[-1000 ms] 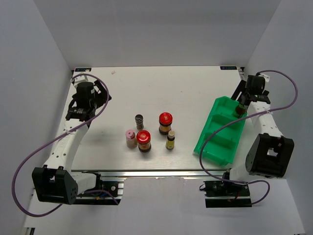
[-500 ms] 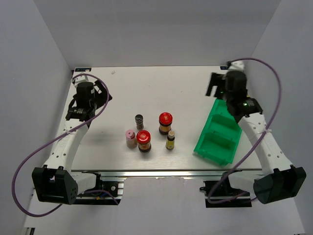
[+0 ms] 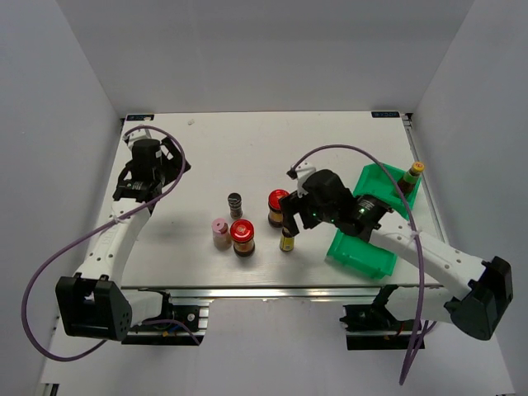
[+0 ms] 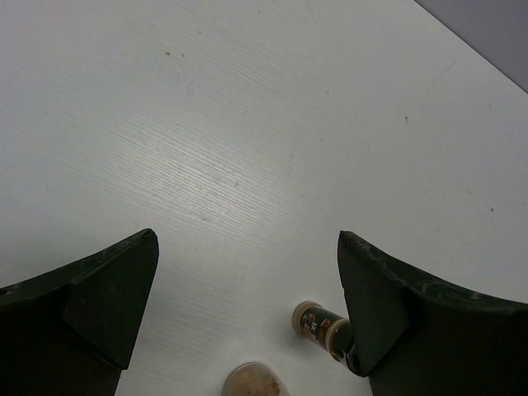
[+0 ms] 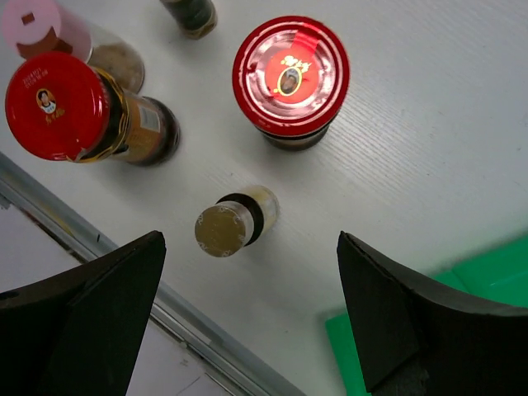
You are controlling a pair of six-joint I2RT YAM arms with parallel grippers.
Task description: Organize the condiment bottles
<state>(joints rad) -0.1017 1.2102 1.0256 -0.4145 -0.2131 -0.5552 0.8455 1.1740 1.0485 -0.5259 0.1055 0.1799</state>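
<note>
the left gripper [image 3: 148,172] hangs over the far left part of the table [image 3: 330,140], well apart from the bottles. its wrist view shows the left gripper [image 4: 245,264] with jaws wide apart and mostly bare tabletop between them, with two bottles showing near the bottom edge.

five bottles stand upright in a loose cluster near the middle of the table. the shaker [image 3: 236,203] is at the back left. the pink jar [image 3: 219,232] stands in front of it. the front red jar [image 3: 242,236] is just beside the pink jar, on its right. the back red jar [image 3: 278,200] stands to the right of the shaker. the brown bottle [image 3: 287,242] stands just in front of the back red jar.

the right gripper [image 3: 290,218] reaches in from the right, above the brown bottle and the back red jar. in its wrist view the right gripper [image 5: 250,247] is spread wide and holds nothing. the brown bottle [image 5: 224,227] sits below the gap, nearer the left finger and touching neither. that view also shows the back red jar [image 5: 290,74], the front red jar [image 5: 56,106], the pink jar [image 5: 41,25] and part of the shaker [image 5: 190,12].

the green bottle [image 3: 412,176] stands upright at the far end of the bin [image 3: 356,252], which lies on the right side of the table, partly under the right arm. a strip of the bin [image 5: 503,264] shows beside the right finger.
</note>
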